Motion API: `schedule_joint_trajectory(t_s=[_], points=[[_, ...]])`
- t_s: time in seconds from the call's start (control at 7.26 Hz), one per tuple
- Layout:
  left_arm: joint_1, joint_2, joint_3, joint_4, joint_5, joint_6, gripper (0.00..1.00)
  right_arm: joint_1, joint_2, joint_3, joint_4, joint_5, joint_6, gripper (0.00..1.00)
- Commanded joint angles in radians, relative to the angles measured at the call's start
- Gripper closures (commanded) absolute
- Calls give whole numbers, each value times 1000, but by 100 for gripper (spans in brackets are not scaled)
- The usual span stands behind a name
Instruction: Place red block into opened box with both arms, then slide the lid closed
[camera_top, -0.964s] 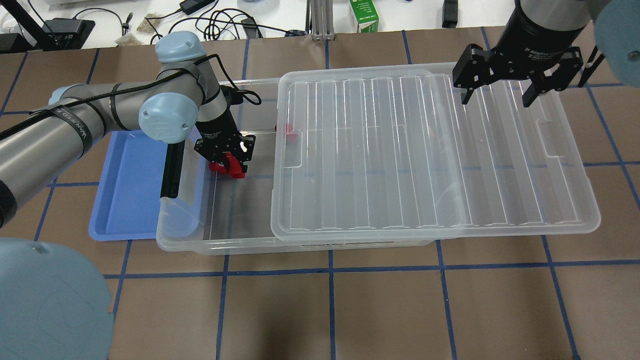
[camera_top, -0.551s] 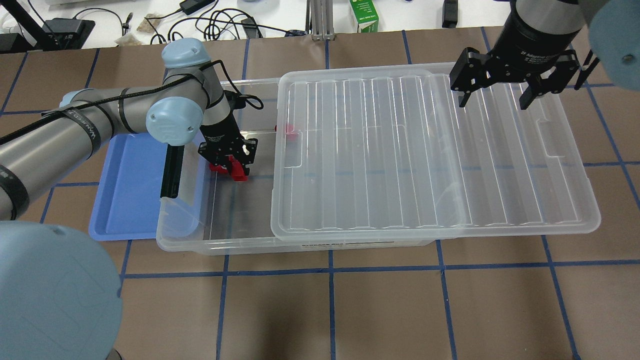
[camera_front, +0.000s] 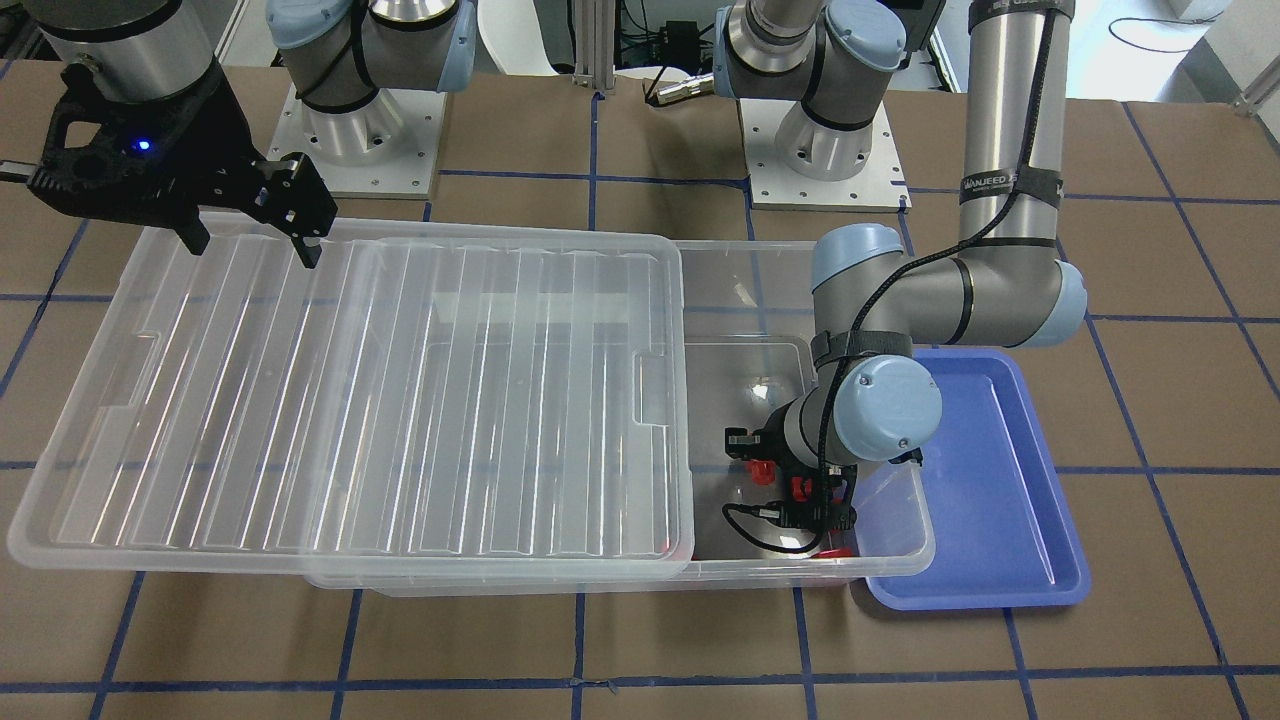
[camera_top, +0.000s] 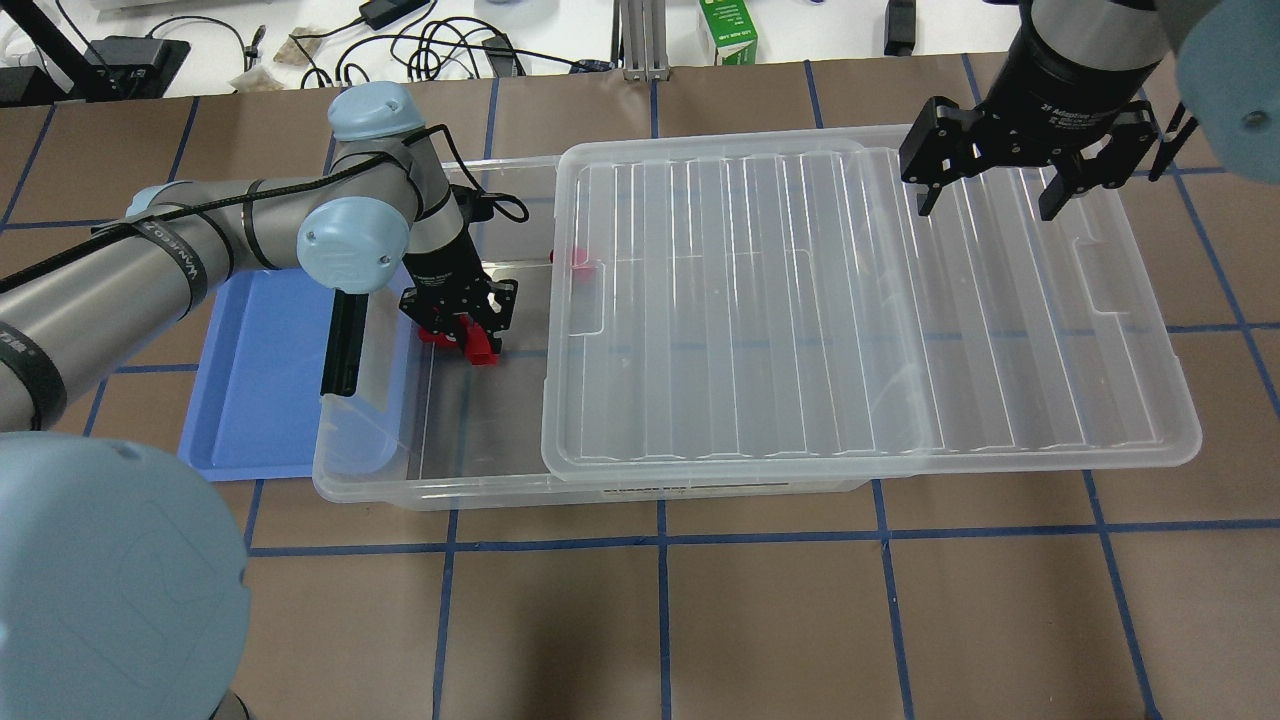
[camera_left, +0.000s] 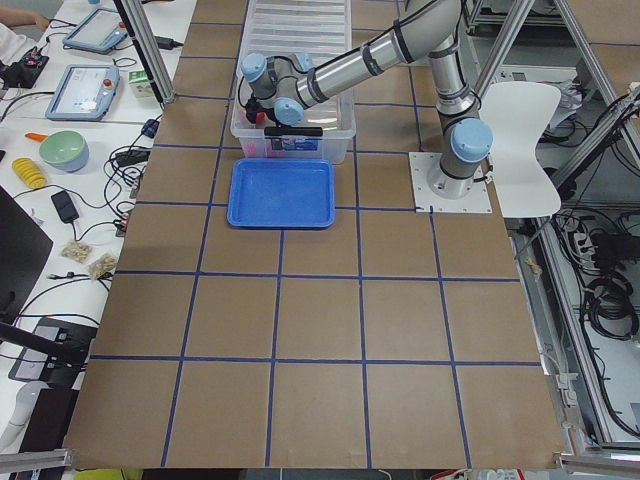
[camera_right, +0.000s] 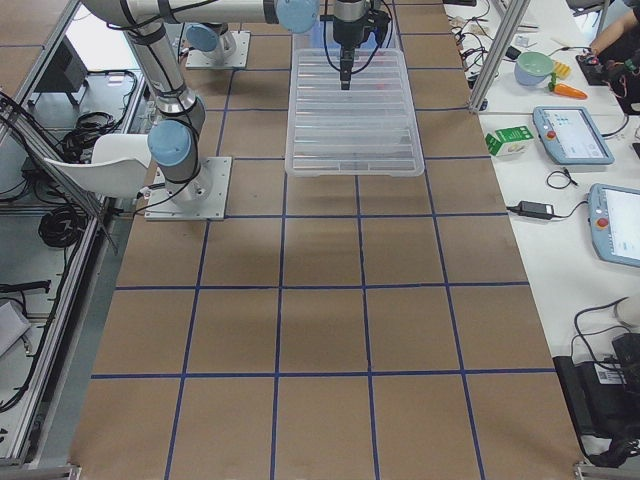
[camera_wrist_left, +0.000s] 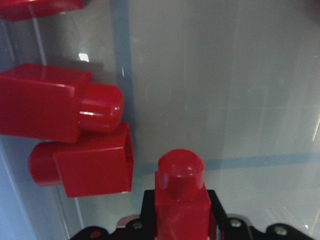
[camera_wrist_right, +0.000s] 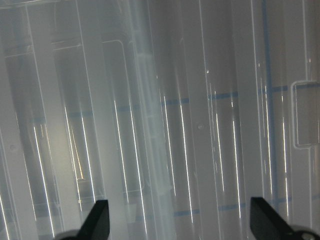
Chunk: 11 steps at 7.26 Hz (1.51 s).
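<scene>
Evidently for release, the red block (camera_wrist_left: 181, 197) is pinched between the jaws of the left gripper (camera_top: 465, 335), inside the box (camera_top: 430, 490); the right gripper (camera_top: 990, 190) is held with jaws spread above the lid (camera_top: 1000, 350), presumably for sliding.

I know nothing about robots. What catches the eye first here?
A big clear lid lies slid partway off the box in the table's middle. At the uncovered end the left hand grips a bright red block, three more red blocks lying close by; the right hand hangs open over the lid's other end.
</scene>
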Motion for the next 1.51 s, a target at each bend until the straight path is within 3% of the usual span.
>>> schedule_joint_trajectory(t_s=[0.0, 0.14, 0.28, 0.41, 0.55, 0.96, 1.1, 1.38], points=[[0, 0, -6, -1, -4, -1, 100, 0, 3, -6, 0, -6, -1, 0], [0, 0, -7, -1, -4, -2, 100, 0, 3, -6, 1, -8, -3, 0], [0, 0, -7, -1, -4, -4, 91, 0, 3, -6, 1, -8, -3, 0], [0, 0, -7, -1, -2, -1, 64, 0, 3, -6, 1, -8, -3, 0], [0, 0, -7, 0, -4, -2, 29, 0, 3, -6, 1, -8, -3, 0], [1, 2, 10, -3, 6, -1, 15, 0, 3, -7, 1, -12, -3, 0], [6, 23, 16, -3, 7, -1, 5, 0, 3, -7, 1, -12, -3, 0], [20, 56, 75, -90, 15, -1, 0, 0, 3, -6, 1, -12, -3, 0]])
